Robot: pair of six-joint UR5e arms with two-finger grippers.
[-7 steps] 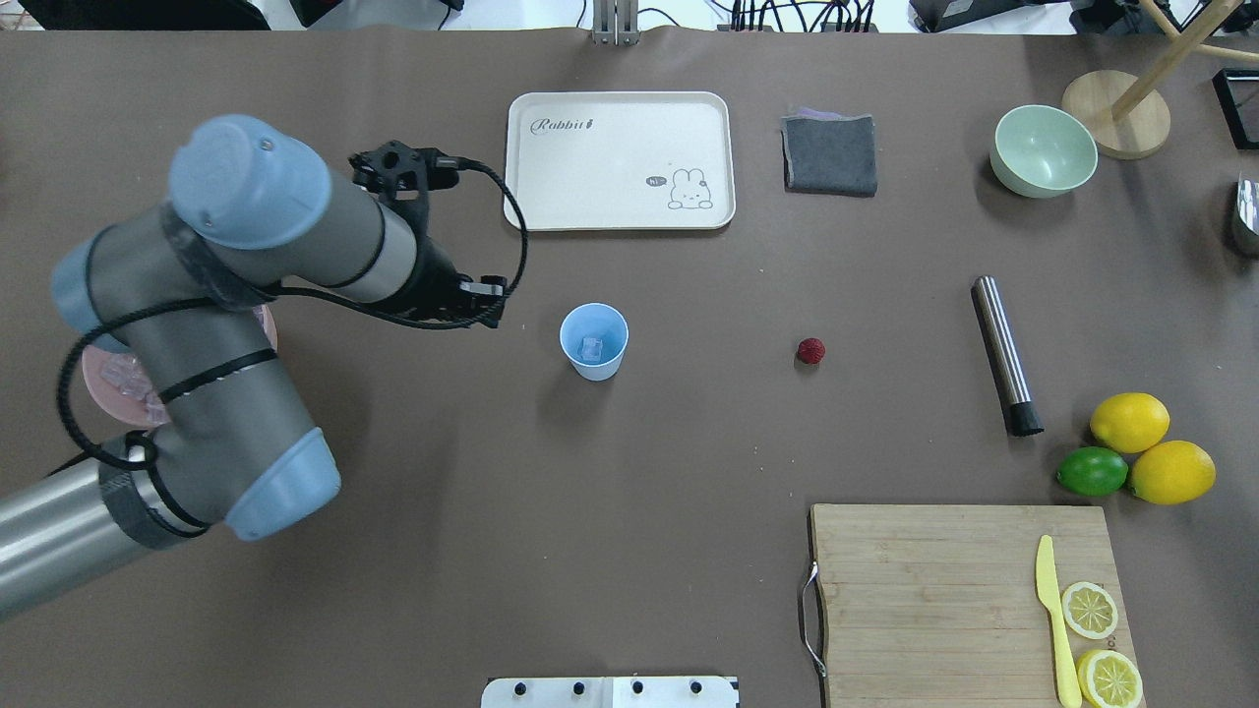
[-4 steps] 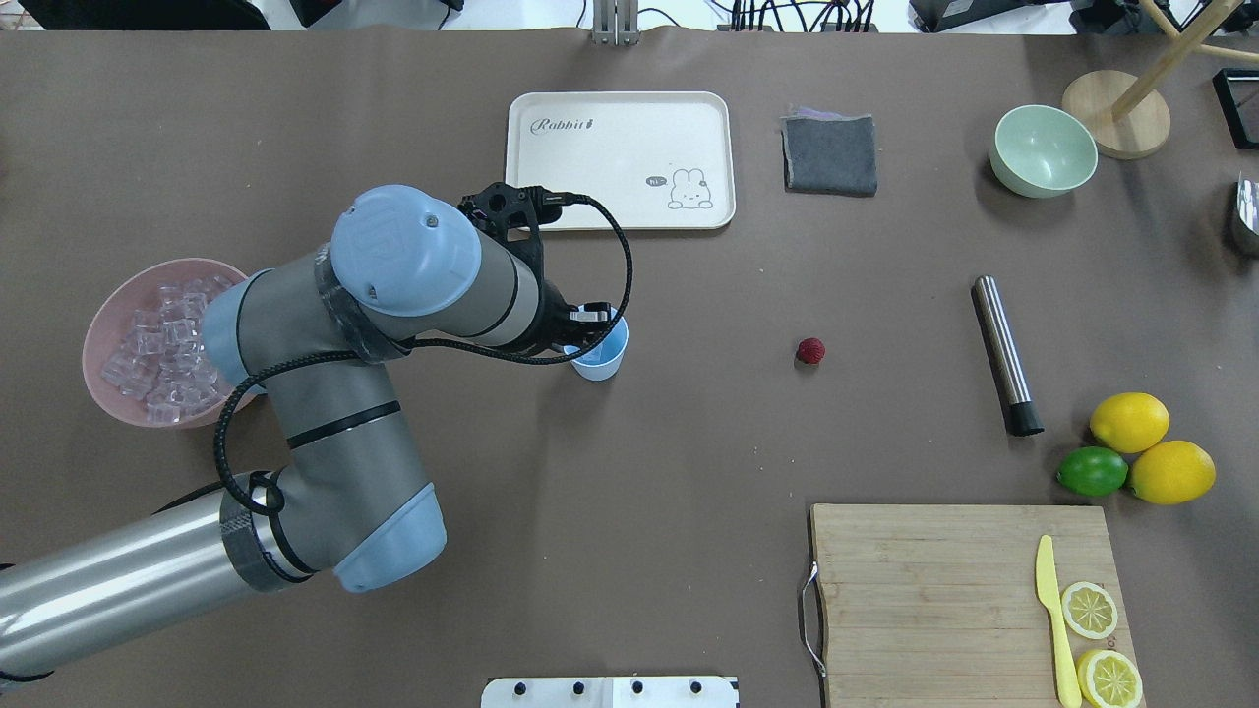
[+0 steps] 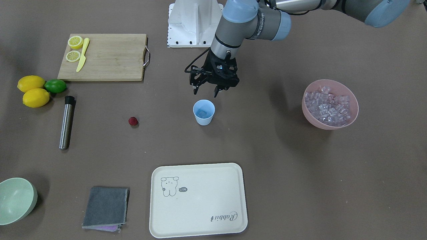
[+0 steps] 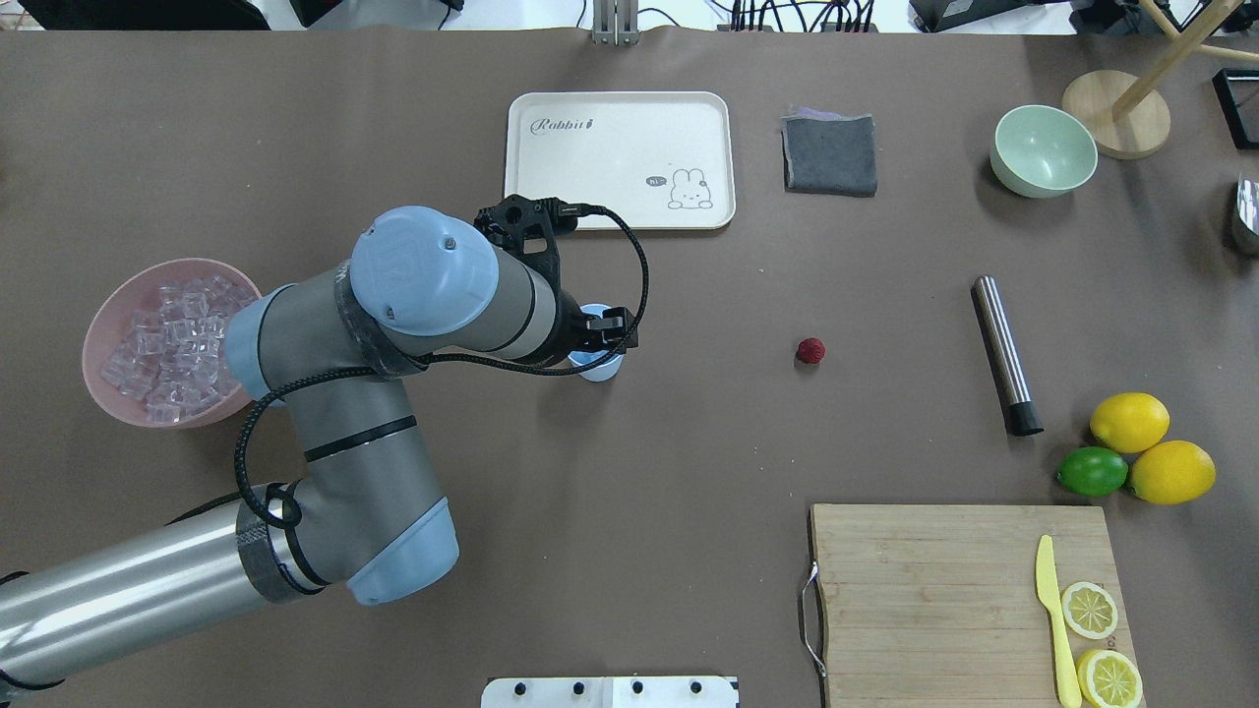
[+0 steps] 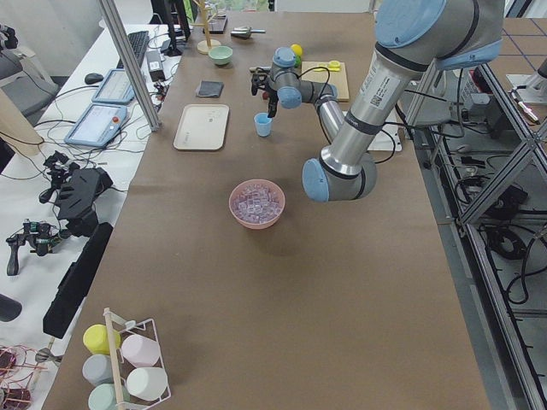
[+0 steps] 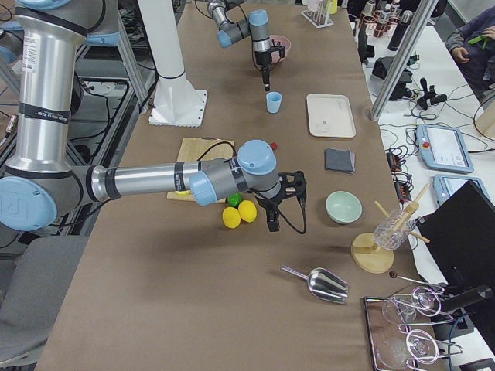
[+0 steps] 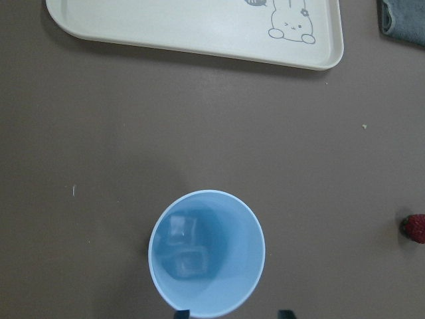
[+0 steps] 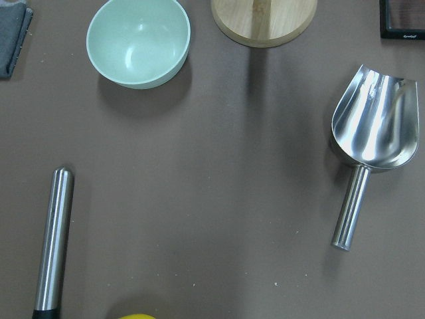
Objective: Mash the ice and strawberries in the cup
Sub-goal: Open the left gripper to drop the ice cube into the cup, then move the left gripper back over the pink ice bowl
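Hovering just over the small pale blue plastic cup (image 3: 203, 115), the left gripper (image 3: 206, 92) is hanging spread wide, gripping nothing. Two clear ice cubes (image 7: 185, 247) are lying in the cup; the small dark red strawberry (image 3: 133, 121) is sitting well apart on the table. The cream rectangular tray (image 4: 610, 157) is showing "Rabbit". The right gripper (image 6: 272, 225) is standing still, wide open above the table.

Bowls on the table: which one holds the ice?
The pink bowl, heaped with clear ice cubes; the green bowl sits empty.
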